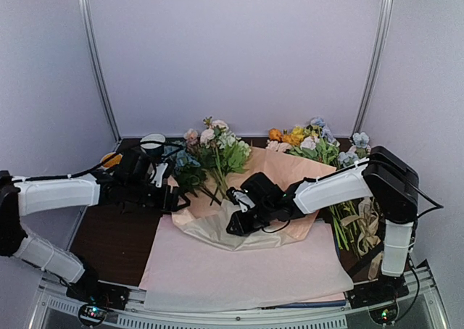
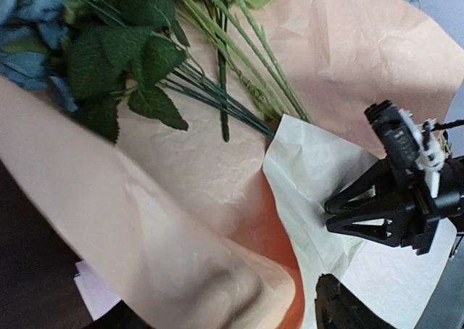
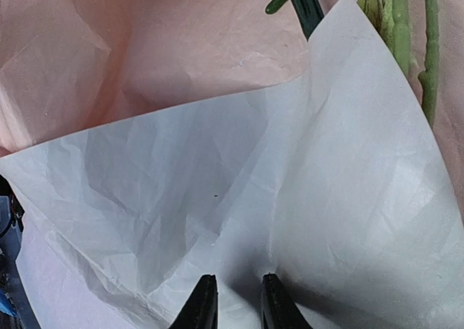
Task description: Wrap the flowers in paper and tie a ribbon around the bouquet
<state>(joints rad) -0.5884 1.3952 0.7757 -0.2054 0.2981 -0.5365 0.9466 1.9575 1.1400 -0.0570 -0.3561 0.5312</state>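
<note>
The right gripper [image 3: 238,285] is pressing on the large, thin, softly creased peach-tan wrapping paper [image 1: 288,168] with narrowly set jaws. It is holding down a flap whose pale underside is filling the space just ahead of its fingertips [image 3: 205,301]. Beyond that flap's top edge, ahead and to this gripper's right, the green stems of the long-stemmed artificial flowers [image 1: 212,151] are lying on the paper. Their white, pink and dusty blue heads are sitting farther on.

The left gripper [image 1: 172,198] is standing with its jaws wide apart and gripping nothing. A rolled edge of the same paper is lying loose between its fingers [image 2: 344,307]. The leaves and blue heads are showing ahead and to its left, and the right gripper is facing it from ahead and to its right.

The glossy tan-beige satin ribbon [image 1: 367,224] is lying well behind the right gripper, beside its arm's upright link. Flat pale pink sheets [image 1: 246,278] are lying beneath both grippers.
</note>
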